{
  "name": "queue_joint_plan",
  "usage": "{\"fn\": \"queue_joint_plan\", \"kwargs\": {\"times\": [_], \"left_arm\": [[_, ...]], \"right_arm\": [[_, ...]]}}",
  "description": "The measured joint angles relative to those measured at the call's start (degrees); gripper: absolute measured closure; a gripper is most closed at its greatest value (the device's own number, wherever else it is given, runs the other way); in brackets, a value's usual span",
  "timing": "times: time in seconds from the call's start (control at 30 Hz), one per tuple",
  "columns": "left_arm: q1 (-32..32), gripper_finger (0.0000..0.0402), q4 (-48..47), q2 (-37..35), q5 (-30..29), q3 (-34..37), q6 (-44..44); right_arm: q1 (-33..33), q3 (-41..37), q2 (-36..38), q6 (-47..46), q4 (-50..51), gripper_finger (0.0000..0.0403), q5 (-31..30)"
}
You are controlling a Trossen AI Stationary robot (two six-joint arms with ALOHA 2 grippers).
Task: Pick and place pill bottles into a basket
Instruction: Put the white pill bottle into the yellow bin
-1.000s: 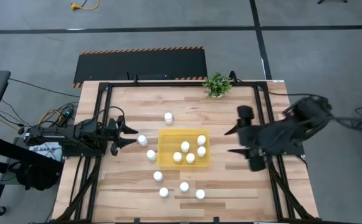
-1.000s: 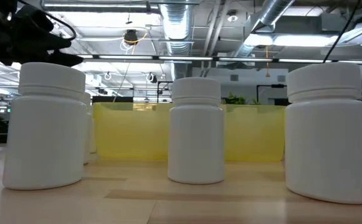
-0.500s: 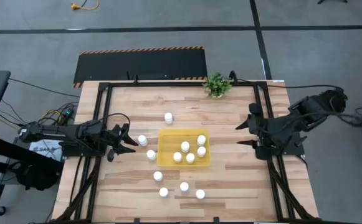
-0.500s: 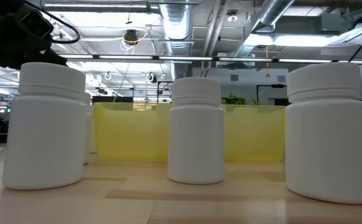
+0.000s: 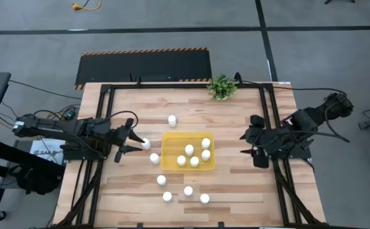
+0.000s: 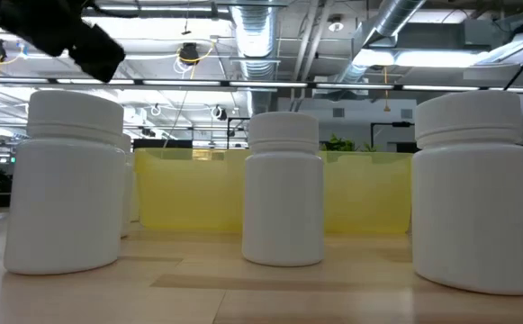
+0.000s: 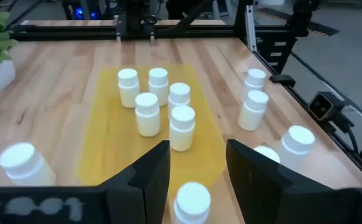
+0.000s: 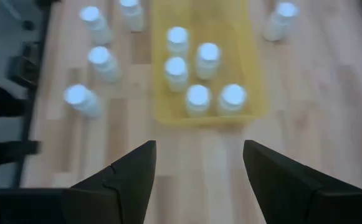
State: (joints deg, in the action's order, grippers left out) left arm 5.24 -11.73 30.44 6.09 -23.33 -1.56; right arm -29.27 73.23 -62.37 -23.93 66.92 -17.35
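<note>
Part open and empty, left jaws above the pill bottles.

Bottle below left gripper fingers is getting cut off by frame edge; contact isn't showing.

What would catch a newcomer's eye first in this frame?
The bright yellow basket at the table's middle, holding five white pill bottles, with seven more standing loose around it. Next, the left hand reaching for a bottle just left of the basket.
</note>
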Motion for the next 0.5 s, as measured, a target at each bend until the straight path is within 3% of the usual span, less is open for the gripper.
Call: {"fn": "queue_joint_plan", "kwargs": {"times": [0.13,0.33,0.5], "left_arm": [[0.27,0.0257,0.15,5.28,-0.06,-4.07,1.41],[0.35,0.0257,-0.02,10.29,0.10,-6.86,6.44],[0.35,0.0257,0.64,11.91,2.32,-7.02,8.45]], "right_arm": [[-1.52,0.00,-3.67,-0.12,-4.24,0.0168,5.82],[-4.46,0.00,-10.11,-5.37,-10.43,0.0168,7.69],[-3.54,0.04,-14.45,-9.24,-13.63,0.0168,13.14]]}}
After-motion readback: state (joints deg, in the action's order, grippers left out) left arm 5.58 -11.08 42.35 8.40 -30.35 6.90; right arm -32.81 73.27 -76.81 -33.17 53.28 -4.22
